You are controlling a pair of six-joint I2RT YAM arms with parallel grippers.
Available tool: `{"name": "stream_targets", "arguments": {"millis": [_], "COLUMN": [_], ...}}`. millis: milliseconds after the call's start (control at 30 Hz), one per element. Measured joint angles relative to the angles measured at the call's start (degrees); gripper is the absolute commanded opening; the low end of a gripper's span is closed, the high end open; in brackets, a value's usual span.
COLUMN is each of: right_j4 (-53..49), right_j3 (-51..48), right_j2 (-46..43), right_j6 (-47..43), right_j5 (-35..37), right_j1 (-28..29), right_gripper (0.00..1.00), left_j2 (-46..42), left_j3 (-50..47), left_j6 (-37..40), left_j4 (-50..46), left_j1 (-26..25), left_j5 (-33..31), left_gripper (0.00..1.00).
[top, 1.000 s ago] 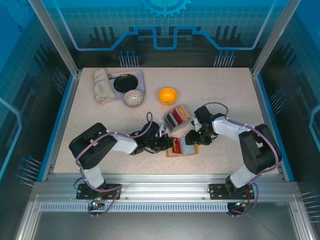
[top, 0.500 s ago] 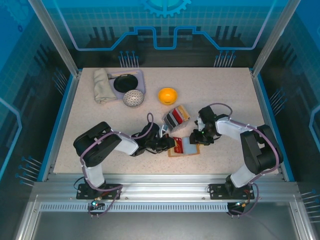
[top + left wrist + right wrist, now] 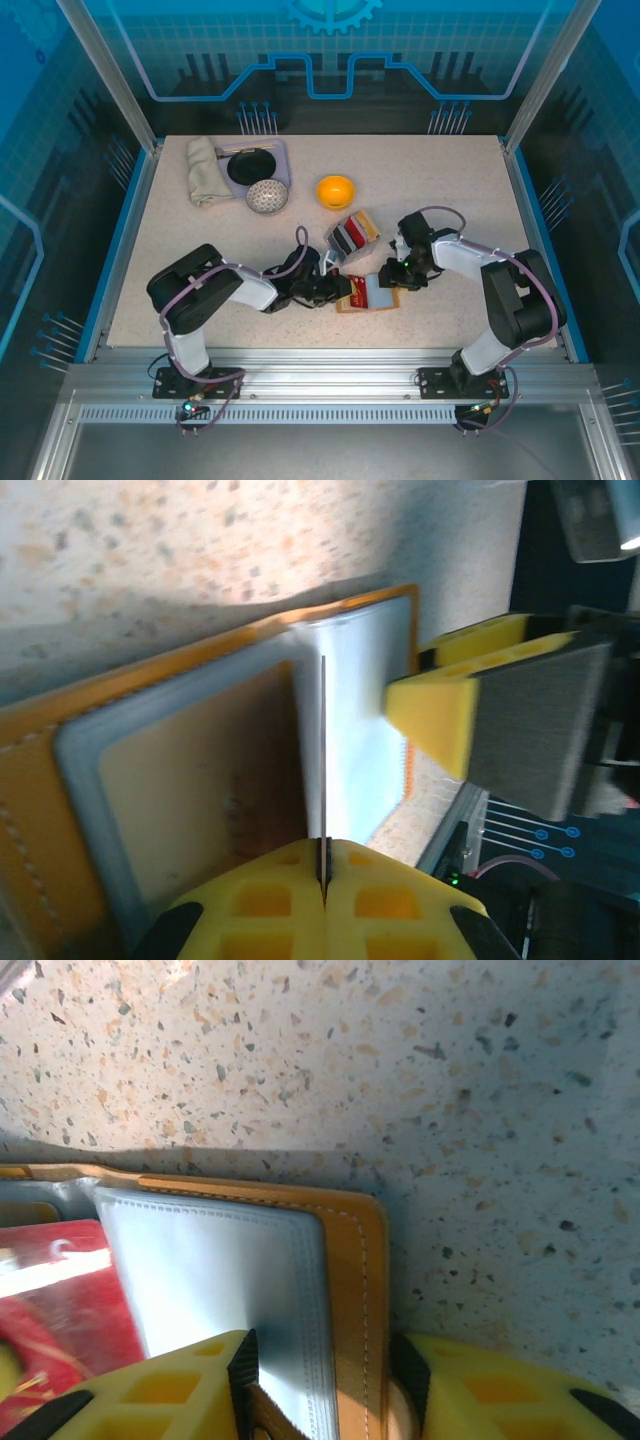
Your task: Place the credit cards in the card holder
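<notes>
Just narrowed the right claw (image 3: 393, 279) onto the right edge of the card holder (image 3: 372, 295), lower centre of frame on the counter (image 3: 450, 200). Pinching a thin sheet (image 3: 322, 750) edge-on in the left claw (image 3: 338, 290), card or pocket leaf unclear. Likely steadies it for loading.

Overhead light bright, even. Wrist views: foreground blurred, soft shadow on bench (image 3: 300, 1155), glare on card holder (image 3: 352, 695) pocket.

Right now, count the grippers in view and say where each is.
2. The left gripper is shut on a card standing edge-on over the open card holder; the right gripper straddles the holder's right edge.
</notes>
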Motion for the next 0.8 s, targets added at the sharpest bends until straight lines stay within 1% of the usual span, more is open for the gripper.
{"name": "stream_targets", "arguments": {"millis": [200,300,800], "right_j4": [0.46,0.46,0.46], "right_j3": [-0.33,-0.35,-0.37], "right_j2": [0.02,0.02,0.07], "right_j6": [0.00,0.02,0.09], "right_j5": [-0.24,-0.37,-0.70], "right_j1": [-0.17,-0.35,-0.44], "right_gripper": [0.41,0.41,0.41], "left_j2": [3.54,4.15,4.70], "left_j3": [0.57,0.92,3.69], "left_j6": [-2.60,-2.99,-3.41], "left_j4": [5.81,7.08,4.02], "left_j1": [-0.09,-0.44,-0.85], "left_j5": [1.22,1.33,1.20], "left_gripper": [0.00,0.00,0.00]}}
